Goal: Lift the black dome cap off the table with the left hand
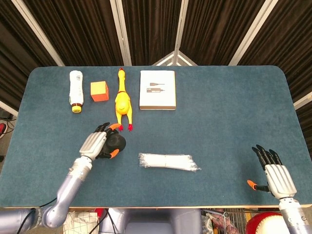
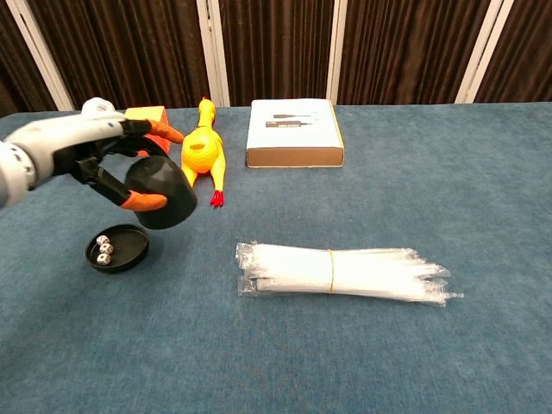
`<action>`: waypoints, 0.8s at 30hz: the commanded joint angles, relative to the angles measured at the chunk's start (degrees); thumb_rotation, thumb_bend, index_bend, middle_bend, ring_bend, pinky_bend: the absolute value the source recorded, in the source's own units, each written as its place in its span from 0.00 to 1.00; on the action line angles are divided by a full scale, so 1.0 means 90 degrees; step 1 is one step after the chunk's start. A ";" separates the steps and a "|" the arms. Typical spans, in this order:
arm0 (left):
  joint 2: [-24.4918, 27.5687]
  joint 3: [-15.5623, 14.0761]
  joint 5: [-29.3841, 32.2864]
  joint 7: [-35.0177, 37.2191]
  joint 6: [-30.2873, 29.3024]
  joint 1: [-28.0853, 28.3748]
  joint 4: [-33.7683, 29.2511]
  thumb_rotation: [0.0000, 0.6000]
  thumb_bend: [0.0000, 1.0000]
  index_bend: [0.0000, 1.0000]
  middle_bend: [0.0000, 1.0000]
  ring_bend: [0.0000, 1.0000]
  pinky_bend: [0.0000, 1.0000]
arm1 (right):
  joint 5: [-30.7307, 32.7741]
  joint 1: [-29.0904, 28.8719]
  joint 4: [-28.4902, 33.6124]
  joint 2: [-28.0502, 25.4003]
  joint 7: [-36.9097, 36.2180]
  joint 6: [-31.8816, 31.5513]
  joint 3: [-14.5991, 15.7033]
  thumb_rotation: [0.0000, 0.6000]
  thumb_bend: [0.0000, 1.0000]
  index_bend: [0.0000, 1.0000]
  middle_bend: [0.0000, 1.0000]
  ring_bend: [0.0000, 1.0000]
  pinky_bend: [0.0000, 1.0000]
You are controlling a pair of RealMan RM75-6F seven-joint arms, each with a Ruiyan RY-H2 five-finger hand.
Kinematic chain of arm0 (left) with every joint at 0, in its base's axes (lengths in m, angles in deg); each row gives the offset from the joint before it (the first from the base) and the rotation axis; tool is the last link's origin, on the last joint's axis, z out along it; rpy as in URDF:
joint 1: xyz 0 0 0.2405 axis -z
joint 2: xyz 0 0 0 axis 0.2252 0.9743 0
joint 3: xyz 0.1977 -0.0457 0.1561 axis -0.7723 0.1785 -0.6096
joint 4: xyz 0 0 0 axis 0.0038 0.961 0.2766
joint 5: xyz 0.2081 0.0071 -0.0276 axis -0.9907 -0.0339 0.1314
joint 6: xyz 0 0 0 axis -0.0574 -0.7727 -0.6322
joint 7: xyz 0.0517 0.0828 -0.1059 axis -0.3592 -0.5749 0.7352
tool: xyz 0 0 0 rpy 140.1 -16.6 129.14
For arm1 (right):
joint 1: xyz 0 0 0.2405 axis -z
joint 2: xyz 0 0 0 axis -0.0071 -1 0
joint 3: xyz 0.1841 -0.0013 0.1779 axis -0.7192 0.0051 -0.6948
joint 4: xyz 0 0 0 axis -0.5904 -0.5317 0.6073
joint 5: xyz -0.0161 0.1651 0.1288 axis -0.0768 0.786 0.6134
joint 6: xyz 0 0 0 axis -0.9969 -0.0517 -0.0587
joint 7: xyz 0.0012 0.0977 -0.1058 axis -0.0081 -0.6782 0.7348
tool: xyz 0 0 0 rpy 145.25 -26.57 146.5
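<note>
Head view first, and nearest the camera is the right robot hand [image 1: 273,173], hovering over the near right edge of the worktop [image 1: 234,122], fingers spread, holding nothing. Beside it, toward the middle, lies a bundle of clear sleeves [image 1: 168,161]. Over on the left, the left robot hand [image 1: 100,143] is wrapped round the black cap [image 1: 116,143], orange fingertips curling on either side of it. Behind that, a row along the far side: bottle [image 1: 76,90], orange block [image 1: 99,91], rubber chicken [image 1: 122,101] and a white box [image 1: 157,89]. From up here it is hard to say whether the cap is clear of the cloth.

Chest view now, and the bundle [image 2: 341,271] sits closest. Just left of it, a shallow black dish [image 2: 118,249] with small dice [image 2: 104,247] in it lies on the worktop [image 2: 431,190]. Above and behind the dish, the left robot hand [image 2: 108,159] has the cap [image 2: 161,191] gripped between thumb and fingers, tilted, and clearly off the surface. The chicken [image 2: 202,153] and box [image 2: 292,131] stand beyond.

The lift looks as good as done. The risk from here, I'd judge, is the grip: the cap is smooth and rounded, held at a tilt by fingertips, so any loosening could let it slide out and drop onto the dish, scattering the dice.
</note>
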 commanded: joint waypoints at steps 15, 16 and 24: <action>-0.0540 -0.0083 0.1388 -0.1105 0.0117 0.0703 0.0303 1.00 0.44 0.11 0.05 0.00 0.00 | -0.0035 0.0003 0.0013 -0.0037 -0.0085 -0.0020 0.0008 1.00 0.19 0.02 0.03 0.12 0.00; -0.0487 -0.0088 0.1437 -0.1126 0.0143 0.0725 0.0255 1.00 0.41 0.11 0.02 0.00 0.00 | -0.0029 -0.0003 0.0012 -0.0029 -0.0072 -0.0005 0.0009 1.00 0.19 0.02 0.03 0.12 0.00; -0.0263 -0.0138 0.1538 -0.1232 0.0177 0.0816 0.0052 1.00 0.32 0.06 0.00 0.00 0.00 | -0.0001 -0.0013 -0.0001 -0.0013 -0.0058 0.0045 0.0017 1.00 0.19 0.02 0.03 0.12 0.00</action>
